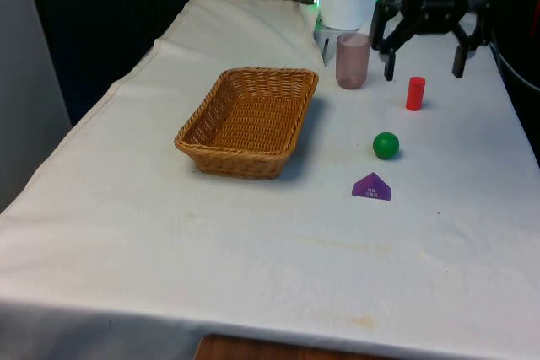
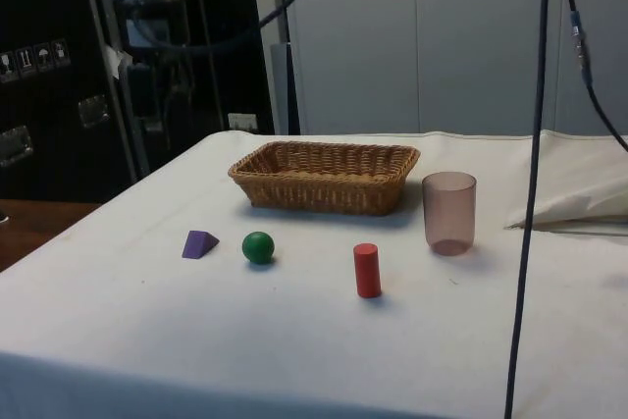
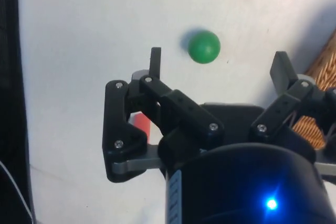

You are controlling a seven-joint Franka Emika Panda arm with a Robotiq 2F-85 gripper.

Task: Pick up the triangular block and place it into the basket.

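White cloth covered the whole table point(image 1: 169, 242), with black curtain behind its far end. Starting at the front view's left: the wicker basket point(image 1: 247, 120) sat alone out in the middle of the cloth, a little toward the left edge, nothing inside it, lying flat with one short end toward the near edge. Just beyond its far right corner stood the translucent pinkish cup point(image 1: 353, 61), upright, close to the far edge and apart from the basket's rim. Moving right, three small pieces lay in a loose line running from far to near along the right half of the table: the red cylinder point(image 1: 415, 94) standing on end, then the green ball point(image 1: 386, 145), then the purple triangular block point(image 1: 372, 187) nearest the front edge, lying flat on the cloth. None of the three touched another, and all lay well apart from the basket. Above the far right corner hung the gripper point(image 1: 424, 65), off the cloth, its two fingers spread wide and gripping nothing. Seen from the wrist, the ball showed between the spread fingertips, the cylinder partly hidden under one finger point(image 3: 155, 61), and the block beyond the ball.
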